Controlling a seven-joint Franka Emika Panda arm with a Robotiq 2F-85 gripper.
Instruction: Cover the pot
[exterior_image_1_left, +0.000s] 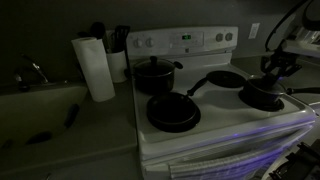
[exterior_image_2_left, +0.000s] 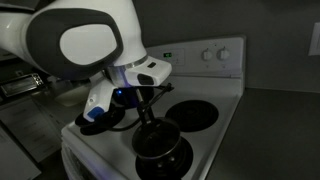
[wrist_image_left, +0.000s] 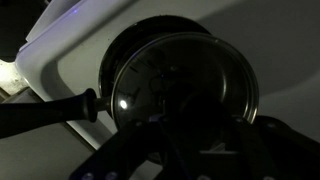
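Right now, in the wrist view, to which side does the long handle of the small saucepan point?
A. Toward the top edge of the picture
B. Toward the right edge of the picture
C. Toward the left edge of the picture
C: in the wrist view the long handle runs from the round saucepan's side out to the left edge of the picture.

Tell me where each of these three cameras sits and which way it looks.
Exterior view: in front of the stove, facing its control panel; the arm enters at the right, above the pot.
Exterior view: beside the stove, close behind the arm, looking across the burners at the pot.
Wrist view: on the wrist, looking down into the open pot; dark fingers at the bottom.
Shared: the pot.
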